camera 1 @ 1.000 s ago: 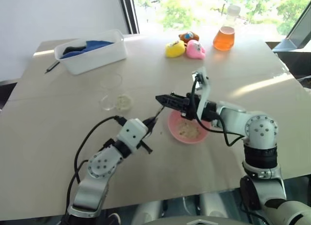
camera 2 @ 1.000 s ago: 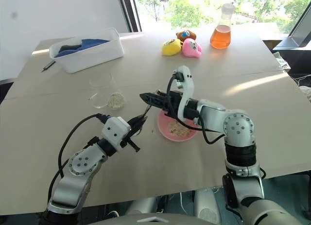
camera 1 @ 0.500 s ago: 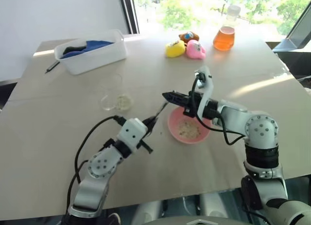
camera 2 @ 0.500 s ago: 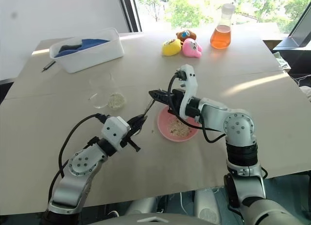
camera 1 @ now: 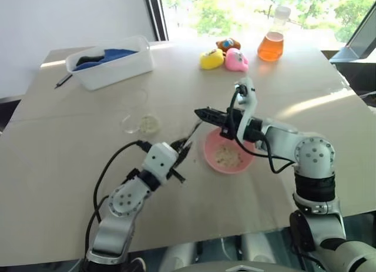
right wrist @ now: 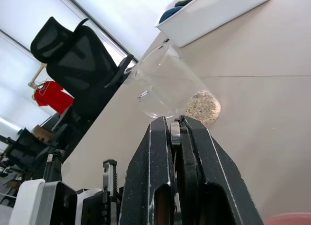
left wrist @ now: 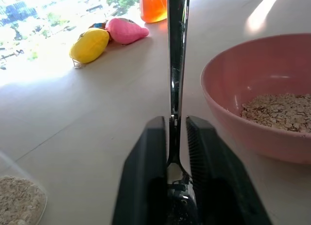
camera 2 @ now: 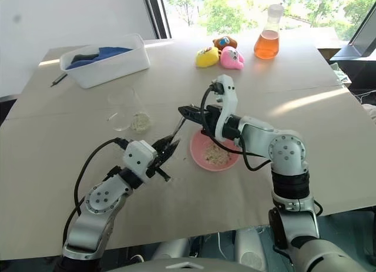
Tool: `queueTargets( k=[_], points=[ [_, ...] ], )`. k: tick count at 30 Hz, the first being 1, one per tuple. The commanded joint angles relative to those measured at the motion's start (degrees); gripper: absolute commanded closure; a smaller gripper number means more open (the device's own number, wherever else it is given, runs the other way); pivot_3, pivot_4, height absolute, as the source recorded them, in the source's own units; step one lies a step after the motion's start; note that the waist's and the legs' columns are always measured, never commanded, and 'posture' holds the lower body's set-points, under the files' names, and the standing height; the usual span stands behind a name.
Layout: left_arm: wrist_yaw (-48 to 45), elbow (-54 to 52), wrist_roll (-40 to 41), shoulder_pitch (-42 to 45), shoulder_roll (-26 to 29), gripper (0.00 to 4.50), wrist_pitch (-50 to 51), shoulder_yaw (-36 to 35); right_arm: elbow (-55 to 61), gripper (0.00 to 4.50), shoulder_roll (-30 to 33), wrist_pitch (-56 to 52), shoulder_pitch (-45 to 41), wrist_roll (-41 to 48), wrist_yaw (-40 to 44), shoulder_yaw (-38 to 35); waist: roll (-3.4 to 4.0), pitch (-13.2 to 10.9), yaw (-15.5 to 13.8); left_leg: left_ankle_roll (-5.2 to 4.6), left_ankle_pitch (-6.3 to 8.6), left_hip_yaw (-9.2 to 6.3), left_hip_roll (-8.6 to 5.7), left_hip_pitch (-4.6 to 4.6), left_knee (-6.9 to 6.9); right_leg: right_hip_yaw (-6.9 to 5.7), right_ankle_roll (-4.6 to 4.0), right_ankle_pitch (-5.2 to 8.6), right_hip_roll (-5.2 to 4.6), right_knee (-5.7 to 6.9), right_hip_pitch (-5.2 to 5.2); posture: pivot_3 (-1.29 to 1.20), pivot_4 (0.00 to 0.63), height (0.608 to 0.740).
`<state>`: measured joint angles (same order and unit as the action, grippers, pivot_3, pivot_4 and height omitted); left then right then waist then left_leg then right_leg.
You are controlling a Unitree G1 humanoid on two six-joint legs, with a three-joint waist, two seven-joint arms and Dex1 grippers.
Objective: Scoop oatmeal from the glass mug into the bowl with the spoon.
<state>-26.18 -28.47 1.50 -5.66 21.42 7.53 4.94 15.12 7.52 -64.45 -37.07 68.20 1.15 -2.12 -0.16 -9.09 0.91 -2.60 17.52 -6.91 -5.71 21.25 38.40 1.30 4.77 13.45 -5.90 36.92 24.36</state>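
— Spoon (camera 2: 178, 127) is changing hands! Did we let go yet?
— Almost. Our left gripper (camera 1: 183, 147) was squeezing the handle a moment ago. Now its fingers (left wrist: 148, 152) have come apart a bit, and the handle just stands between them.
— And our right gripper (camera 1: 200, 113)?
— It was already nearly closed before. Now it is pressed tight on the far end of the spoon.
— So the right one has it now?
— We think so. The spoon hangs in the air between our two grippers, just beside the bowl (left wrist: 243, 132).
— Is there food in the bowl?
— Yes, some oatmeal (camera 1: 228, 157) sits in it already. More is left in the mug (right wrist: 165, 84), which is off to the left, well apart from the bowl.
— What comes next for us?
— We guess the left gripper should slide back. Then the right one can take the spoon to the mug for another scoop.
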Motion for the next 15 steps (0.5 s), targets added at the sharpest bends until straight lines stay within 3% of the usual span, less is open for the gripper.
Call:
queueTargets(
  k=[1,15],
  points=[
    [0.2,-1.2,-0.3,-0.5,0.5,1.76,-2.2,-0.4,1.1,4.50,-0.6,0.6,-1.8,2.4,0.6,-1.3,0.00,0.0,0.0,0.00,0.00,0.00,0.00,0.00,0.00,0.00,0.00,0.00,0.00,0.00,0.00,0.00,0.150,0.740],
    [12.7,-10.6,-16.8,-10.4,0.1,1.76,-16.5,-7.2,-7.8,4.50,3.6,3.7,-5.9,-0.9,2.8,-6.8,0.01,0.0,-0.1,0.00,0.00,0.06,0.00,0.02,-0.01,0.06,0.00,0.00,-0.01,-0.01,0.02,0.00,0.150,0.740]
  ],
)
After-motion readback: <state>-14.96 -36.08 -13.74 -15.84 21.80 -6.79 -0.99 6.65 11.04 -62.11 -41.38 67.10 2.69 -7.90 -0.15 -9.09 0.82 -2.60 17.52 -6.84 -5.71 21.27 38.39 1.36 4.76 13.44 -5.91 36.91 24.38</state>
